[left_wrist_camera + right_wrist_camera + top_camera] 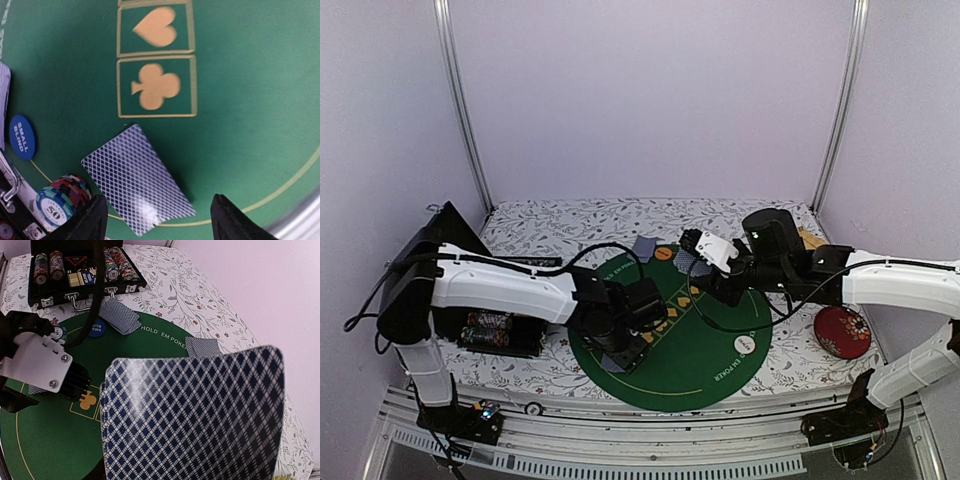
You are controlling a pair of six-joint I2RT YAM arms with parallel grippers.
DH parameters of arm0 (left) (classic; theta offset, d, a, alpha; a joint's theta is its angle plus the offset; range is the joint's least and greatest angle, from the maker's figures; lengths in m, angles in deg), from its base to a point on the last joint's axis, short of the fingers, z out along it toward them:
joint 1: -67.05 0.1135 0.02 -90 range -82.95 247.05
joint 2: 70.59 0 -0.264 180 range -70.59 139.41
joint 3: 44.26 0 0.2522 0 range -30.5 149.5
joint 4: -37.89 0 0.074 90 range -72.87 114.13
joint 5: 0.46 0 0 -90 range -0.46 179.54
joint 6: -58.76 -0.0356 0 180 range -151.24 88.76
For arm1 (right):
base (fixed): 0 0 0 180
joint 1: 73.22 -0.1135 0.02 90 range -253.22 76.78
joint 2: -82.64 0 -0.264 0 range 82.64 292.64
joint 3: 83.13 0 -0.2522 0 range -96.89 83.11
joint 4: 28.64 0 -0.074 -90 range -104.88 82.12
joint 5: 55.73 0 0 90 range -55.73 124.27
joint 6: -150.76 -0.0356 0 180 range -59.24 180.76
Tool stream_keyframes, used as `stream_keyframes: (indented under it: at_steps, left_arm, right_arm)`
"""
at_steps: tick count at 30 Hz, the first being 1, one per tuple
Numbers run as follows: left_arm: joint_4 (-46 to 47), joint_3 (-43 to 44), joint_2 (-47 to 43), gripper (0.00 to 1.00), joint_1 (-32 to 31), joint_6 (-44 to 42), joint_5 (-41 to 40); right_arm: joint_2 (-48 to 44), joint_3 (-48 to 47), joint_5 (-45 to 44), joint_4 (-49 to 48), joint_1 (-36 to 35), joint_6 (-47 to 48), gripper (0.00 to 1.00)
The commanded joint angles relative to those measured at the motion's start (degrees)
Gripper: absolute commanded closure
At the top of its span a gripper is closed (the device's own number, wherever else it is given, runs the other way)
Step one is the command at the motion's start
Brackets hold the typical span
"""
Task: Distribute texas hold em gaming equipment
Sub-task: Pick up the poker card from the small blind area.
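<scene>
Cards showed in both wrist views. Two overlapping playing cards [137, 180] lay face down on the green felt mat [250, 100], flat between the spread fingers of the left gripper [160, 217], which stood open over them, one corner close to a finger. Just beside that finger sat a stack of poker chips [62, 200], with the blue small-blind button [22, 137] a little farther off. The right gripper [696, 256] hovered over the mat's far half, clamped on a deck [195, 415] held upright.
</scene>
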Motion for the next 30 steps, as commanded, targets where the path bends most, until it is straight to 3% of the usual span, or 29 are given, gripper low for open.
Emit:
stream_keyframes:
  at_steps: [1, 11, 22, 28, 30]
  left_arm:
    - [-1.88, 0.15, 3.16, 0.27, -0.63, 5.28, -4.59]
    - [-2.16, 1.57, 8.58, 0.31, -0.92, 4.51, -4.84]
    - [-6.1, 2.73, 9.73, 0.56, -1.14, 4.75, -10.99]
    - [-8.16, 3.96, 10.52, 0.61, -1.29, 4.97, -14.11]
    - [-8.32, 3.85, 10.62, 0.69, -1.27, 4.9, -14.26]
  right_arm:
    - [-2.86, 1.51, -0.73, -0.13, 0.28, -1.36, 0.54]
    - [-4.2, 2.72, -0.99, -0.53, 0.26, -2.09, 0.54]
    - [-4.99, 2.54, 0.76, -1.14, 0.27, -2.08, 0.55]
    - [-6.36, 3.07, 2.38, -2.11, 0.26, -1.99, 0.55]
    - [-6.46, 3.09, 2.34, -2.12, 0.26, -1.91, 0.54]
